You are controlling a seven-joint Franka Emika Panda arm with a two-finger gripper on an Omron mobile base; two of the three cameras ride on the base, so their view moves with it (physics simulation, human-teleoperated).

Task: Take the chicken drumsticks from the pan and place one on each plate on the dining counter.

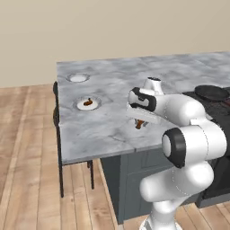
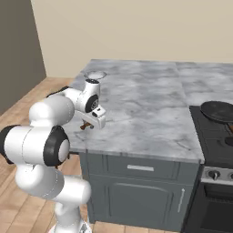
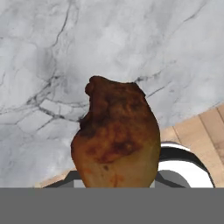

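Note:
My gripper (image 1: 140, 123) (image 2: 86, 125) hangs over the near part of the dining counter (image 1: 108, 130) (image 2: 145, 109), shut on a brown glazed chicken drumstick (image 1: 139, 124) (image 2: 84, 126) (image 3: 116, 135). In the hand view the drumstick hides the fingertips, with marbled stone behind it. Two plates lie at the counter's far left: the nearer plate (image 1: 88, 104) carries another drumstick (image 1: 88, 102), the farther plate (image 1: 78, 77) (image 2: 95, 74) is bare. The dark pan (image 1: 211, 92) (image 2: 217, 110) sits on the stove at the right.
The black stovetop (image 1: 220, 110) (image 2: 214, 136) adjoins the counter on the right. Dark stools (image 1: 57, 117) stand along the counter's left edge. Grey cabinets (image 2: 136, 191) are below the slab, and wooden floor (image 1: 27, 157) lies around it.

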